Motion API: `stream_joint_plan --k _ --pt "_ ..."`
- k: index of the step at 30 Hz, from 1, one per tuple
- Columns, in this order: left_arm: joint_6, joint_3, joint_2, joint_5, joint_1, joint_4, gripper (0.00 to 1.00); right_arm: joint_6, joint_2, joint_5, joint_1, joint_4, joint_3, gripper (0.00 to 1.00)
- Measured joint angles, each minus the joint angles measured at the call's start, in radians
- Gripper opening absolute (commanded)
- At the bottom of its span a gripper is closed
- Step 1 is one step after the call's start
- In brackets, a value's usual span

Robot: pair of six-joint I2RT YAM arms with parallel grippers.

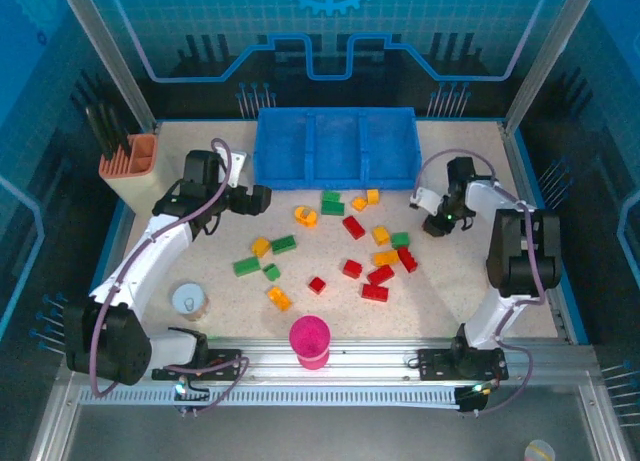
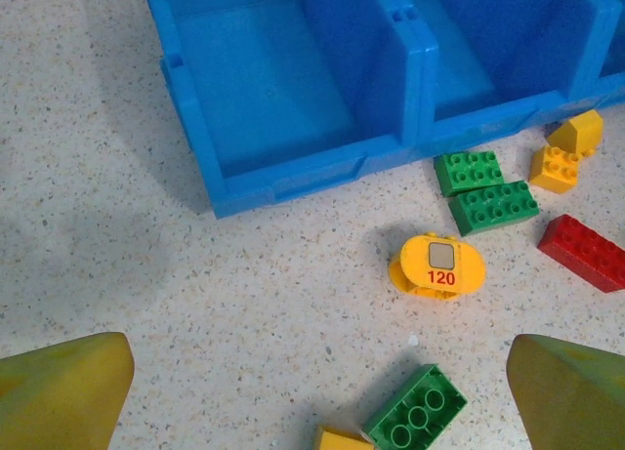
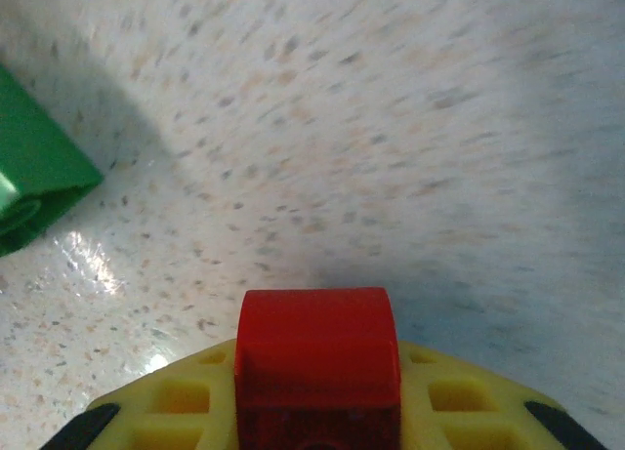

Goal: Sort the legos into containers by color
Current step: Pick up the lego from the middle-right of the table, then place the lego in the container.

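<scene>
A red brick [image 3: 317, 367] was seen clamped between the yellow fingers [image 3: 469, 406] of the right gripper [image 1: 437, 226], which was closed on it at the right side of the speckled table [image 1: 480, 291]. A green block [image 3: 34, 182] lay near it at the left edge of the right wrist view, and whether the held brick was clear of the surface could not be told. The other legos [image 1: 350, 246], red, green and orange-yellow, were scattered over the middle of the table, in front of the blue tray [image 1: 335, 176], which stood at the far edge with its three compartments side by side. The left gripper [image 1: 260, 199] was held near the tray's left front corner with its yellow fingertips [image 2: 63, 391] spread wide and gripping nothing. Below it were seen an orange-yellow piece marked 120 [image 2: 437, 265] and two green bricks [image 2: 483, 189] just beside the tray's front wall. A pink cup [image 1: 310, 341] stood at the near edge, and a peach tool holder [image 1: 130, 166] at the far left corner.
</scene>
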Motion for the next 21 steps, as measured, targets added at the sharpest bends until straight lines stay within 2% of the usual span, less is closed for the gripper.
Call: stream_joint_plan --k 6,9,15,21 --pt "0.000 0.002 0.000 0.001 0.000 -0.002 0.99 0.076 -0.097 0.013 0.076 0.002 0.181 0.25" --pt "0.000 0.009 0.000 0.002 0.000 -0.008 0.99 0.113 -0.094 0.026 0.132 0.037 0.248 0.24" --pt "0.000 0.019 0.000 0.007 0.000 -0.018 0.99 0.166 0.051 0.099 0.217 0.146 0.367 0.24" --pt "0.001 0.019 0.000 0.007 0.000 -0.022 0.99 0.209 0.245 0.164 0.252 0.206 0.475 0.24"
